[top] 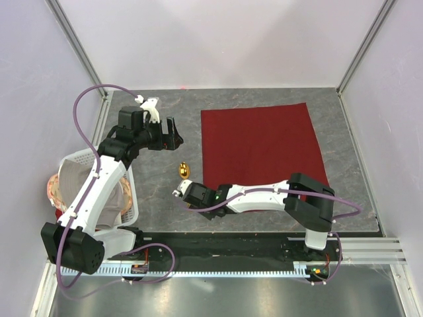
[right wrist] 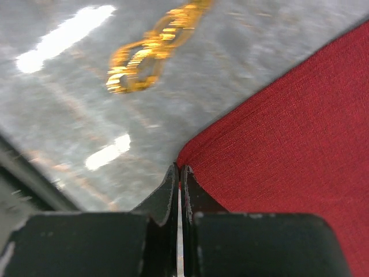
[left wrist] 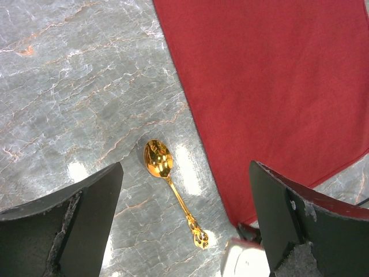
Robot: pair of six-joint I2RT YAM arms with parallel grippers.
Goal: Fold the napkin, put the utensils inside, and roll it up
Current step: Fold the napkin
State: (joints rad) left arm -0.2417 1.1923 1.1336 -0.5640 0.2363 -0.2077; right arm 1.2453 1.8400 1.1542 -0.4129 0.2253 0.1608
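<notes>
The maroon napkin (top: 261, 145) lies flat and unfolded on the grey marble table, right of centre. A gold spoon (top: 184, 170) lies on the table just left of the napkin's near-left corner. My right gripper (top: 192, 191) is down at that corner. In the right wrist view its jaws (right wrist: 179, 170) are pressed together on the tip of the napkin (right wrist: 288, 144), with the blurred spoon handle (right wrist: 144, 57) ahead. My left gripper (top: 173, 134) hovers open and empty at the far left. Its view shows the spoon (left wrist: 167, 184) between its fingers (left wrist: 92, 213), beside the napkin (left wrist: 271, 86).
A white plastic basket (top: 132, 198) holding a grey-beige cloth (top: 76, 175) stands at the table's left edge, under the left arm. Metal frame posts rise at the two far corners. A black rail runs along the near edge.
</notes>
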